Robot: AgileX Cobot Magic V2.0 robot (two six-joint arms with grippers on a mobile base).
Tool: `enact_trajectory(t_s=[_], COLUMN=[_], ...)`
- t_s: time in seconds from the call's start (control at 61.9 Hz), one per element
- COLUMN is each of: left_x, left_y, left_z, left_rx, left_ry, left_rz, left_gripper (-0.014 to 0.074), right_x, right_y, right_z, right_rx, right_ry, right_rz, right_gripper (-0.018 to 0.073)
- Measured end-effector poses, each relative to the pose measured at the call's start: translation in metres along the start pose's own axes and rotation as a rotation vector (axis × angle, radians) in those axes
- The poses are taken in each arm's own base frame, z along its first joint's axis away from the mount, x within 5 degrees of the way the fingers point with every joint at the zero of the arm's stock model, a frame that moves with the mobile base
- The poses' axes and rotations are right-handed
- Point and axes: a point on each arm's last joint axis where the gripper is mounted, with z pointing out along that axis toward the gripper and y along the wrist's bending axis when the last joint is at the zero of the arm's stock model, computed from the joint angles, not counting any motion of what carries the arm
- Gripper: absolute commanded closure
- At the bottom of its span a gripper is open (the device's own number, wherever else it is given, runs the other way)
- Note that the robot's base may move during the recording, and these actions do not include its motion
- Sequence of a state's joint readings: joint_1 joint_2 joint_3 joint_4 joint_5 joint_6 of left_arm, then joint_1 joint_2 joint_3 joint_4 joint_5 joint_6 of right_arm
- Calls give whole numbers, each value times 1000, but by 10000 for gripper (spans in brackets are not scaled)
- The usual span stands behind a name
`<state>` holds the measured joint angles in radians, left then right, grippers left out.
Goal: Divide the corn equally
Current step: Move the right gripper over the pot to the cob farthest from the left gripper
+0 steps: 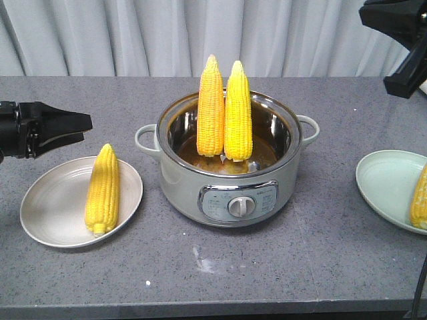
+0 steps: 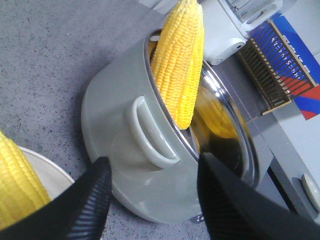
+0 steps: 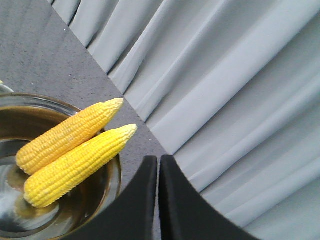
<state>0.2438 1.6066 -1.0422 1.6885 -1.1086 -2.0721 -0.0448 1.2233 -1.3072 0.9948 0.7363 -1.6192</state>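
Two corn cobs (image 1: 211,107) (image 1: 238,113) stand upright, tips up, in the grey electric pot (image 1: 180,180) at the table's middle. A third cob (image 1: 103,190) lies on the silver plate (image 1: 53,207) at the left. At the right edge, a fourth cob (image 1: 420,197) lies on the pale green plate (image 1: 383,180). My left gripper (image 1: 85,129) hovers open above the left plate, pointing at the pot; its wrist view shows the pot's handle (image 2: 150,135) and a cob (image 2: 180,65) ahead of the left gripper (image 2: 154,162). My right gripper (image 3: 159,157) is shut and empty, high at the back right (image 1: 400,85).
A grey curtain (image 1: 133,33) hangs behind the table. The table's front edge (image 1: 200,303) runs near the bottom. The pot has a control knob (image 1: 240,207) on its front. My white right arm and a blue-and-red box (image 2: 295,65) sit beyond the pot.
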Motion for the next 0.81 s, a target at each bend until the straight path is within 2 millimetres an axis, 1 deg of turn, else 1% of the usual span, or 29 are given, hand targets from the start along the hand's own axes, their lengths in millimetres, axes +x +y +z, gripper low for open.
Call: enact_trajectory(t_s=[0.113, 0.194, 0.242, 0.355, 0.436, 0.501, 0.549, 0.581, 0.678, 0.759, 0.807], left_x=[0, 0, 0, 0, 0, 0, 0, 0, 0, 0, 0], left_y=[0, 0, 0, 0, 0, 0, 0, 0, 0, 0, 0], left_z=[0, 0, 0, 0, 0, 0, 0, 0, 0, 0, 0], left_rx=[0, 0, 0, 0, 0, 0, 0, 0, 0, 0, 0], left_ry=[0, 0, 0, 0, 0, 0, 0, 0, 0, 0, 0], left_rz=[0, 0, 0, 0, 0, 0, 0, 0, 0, 0, 0], left_gripper=[216, 216, 216, 216, 216, 216, 216, 216, 216, 216, 216], right_x=[-3, -3, -3, -4, -3, -2, 1, 3, 12, 20, 25], right_y=[1, 1, 1, -3, -4, -5, -4, -4, -1, 0, 0], right_z=[7, 10, 12, 12, 13, 16, 19, 22, 33, 44, 50], right_rx=[23, 27, 33, 66, 72, 66, 53, 39, -8, -38, -50], right_ry=[-11, -16, -24, -44, -46, -44, -36, -29, 0, 19, 24], right_rz=[-40, -8, 54, 264, 356, 413, 442, 460, 515, 570, 603], right_gripper=[542, 540, 538, 529, 502, 463, 406, 384, 251, 115, 56])
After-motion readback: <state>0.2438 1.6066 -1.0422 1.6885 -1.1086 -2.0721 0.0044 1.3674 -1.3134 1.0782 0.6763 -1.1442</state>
